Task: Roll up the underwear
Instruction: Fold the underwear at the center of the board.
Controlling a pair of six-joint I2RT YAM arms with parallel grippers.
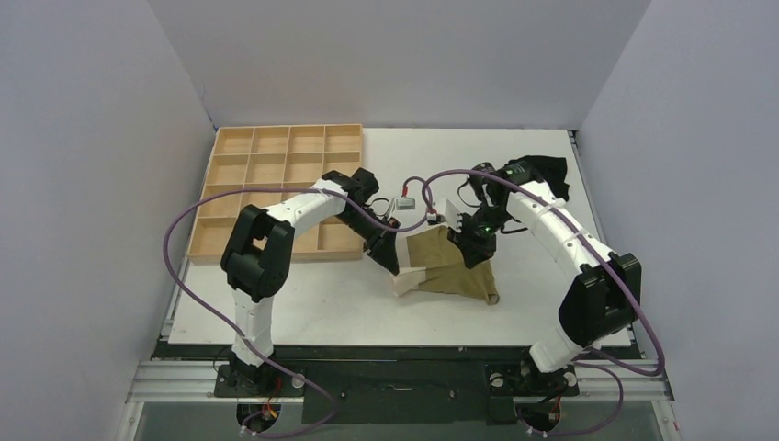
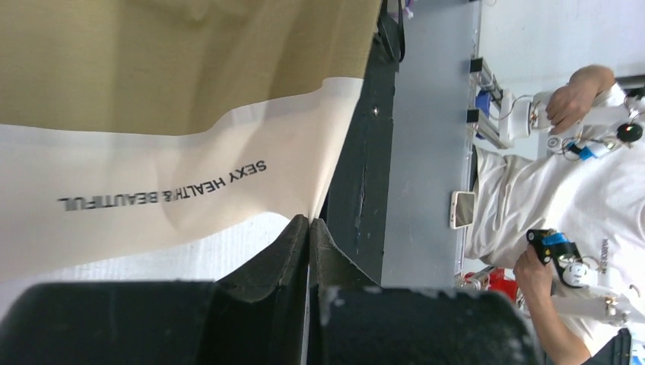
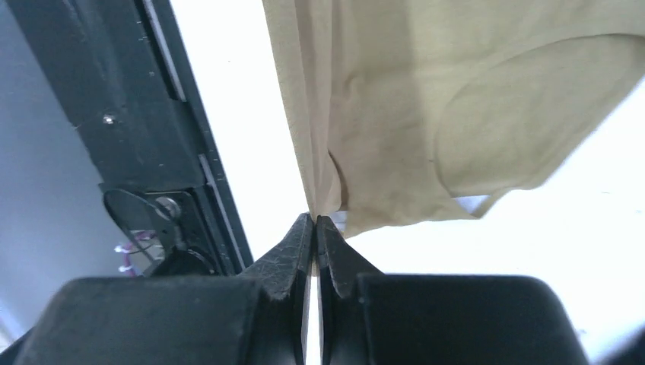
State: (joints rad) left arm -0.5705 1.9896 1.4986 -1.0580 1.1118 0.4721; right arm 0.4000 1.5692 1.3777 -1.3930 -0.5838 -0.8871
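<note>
We see the olive-khaki underwear (image 1: 452, 272) lying a little right of the middle of the bench (image 1: 312, 308), closer to the near edge than to the far one, and caught between both arms. The left gripper (image 1: 394, 263) meets it from the left. Its jaws are pressed together on the corner of the cream waistband (image 2: 152, 205), which bears printed lettering and runs away from the tips in the left wrist view. The right gripper (image 1: 475, 250) comes in from the far right side, and its jaws pinch a gathered fold of the olive cloth, with pleats converging on the tips in the right wrist view. The garment therefore spreads from each pair of jaws toward the near edge. Its long axis runs roughly left to right, sagging toward the near right corner, where a loose olive corner rests on the bench. Neither arm is clearly nearer, since both already touch the cloth. We judge that the coming move depends on keeping the two pinched points level across that axis, so the cloth turns over evenly. The wooden compartment tray (image 1: 220, 241) sits at the far left corner and a black garment (image 1: 549, 171) at the far right, both well apart from the work.
</note>
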